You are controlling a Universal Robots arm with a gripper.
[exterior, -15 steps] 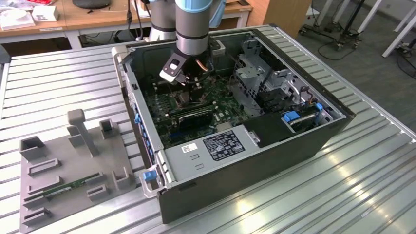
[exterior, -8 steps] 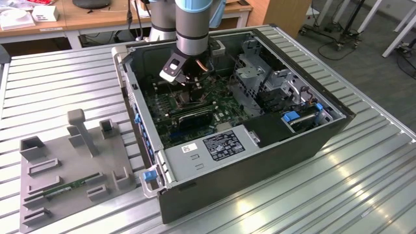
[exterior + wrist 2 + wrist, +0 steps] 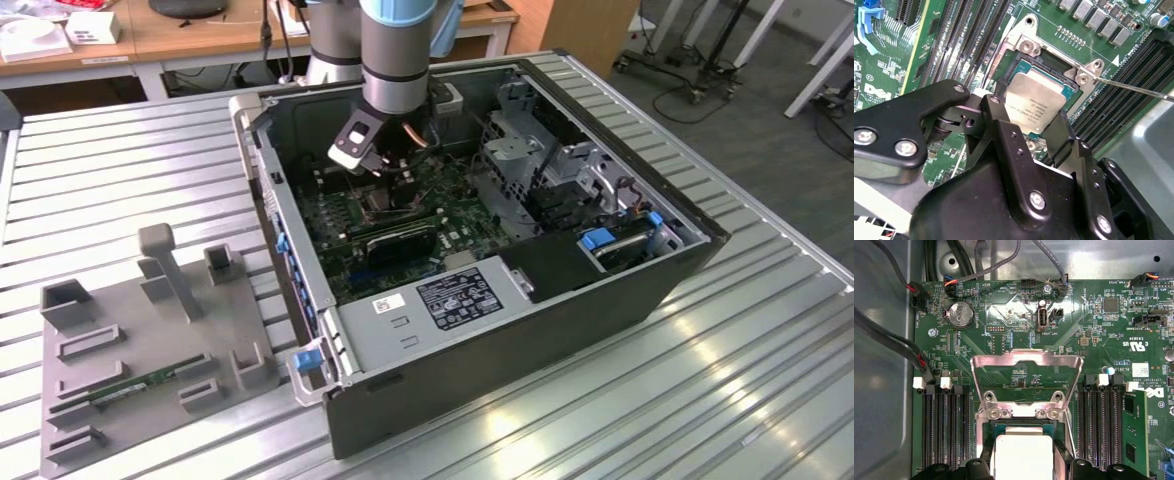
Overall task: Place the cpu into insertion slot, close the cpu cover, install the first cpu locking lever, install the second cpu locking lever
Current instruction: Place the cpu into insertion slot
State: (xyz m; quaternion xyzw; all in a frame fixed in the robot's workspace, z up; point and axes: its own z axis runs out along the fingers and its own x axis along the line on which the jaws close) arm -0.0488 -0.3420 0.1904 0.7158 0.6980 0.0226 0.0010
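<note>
Tool (image 3: 1029, 127) pinching cpu (image 3: 1036, 100) edges over insertion slot (image 3: 1046, 61), cpu cover (image 3: 1024, 359) open

Grey arm (image 3: 395, 60), blue joint cap (image 3: 400, 12), black fingers (image 3: 1056, 137) with screws

Vertical arm (image 3: 395, 50), fingers (image 3: 1004, 136) tight on cpu (image 3: 1036, 100)

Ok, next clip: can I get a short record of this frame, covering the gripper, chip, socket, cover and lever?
setting: open computer case on a slatted metal table, arm reaching inside
gripper: fingers against two opposite edges of the chip, shut on it
chip: at the socket, metal top up; cannot tell if fully seated
socket: black rim visible beside the chip
cover: open, tilted up off the socket
lever: thin rod angled away from the socket corner
</note>
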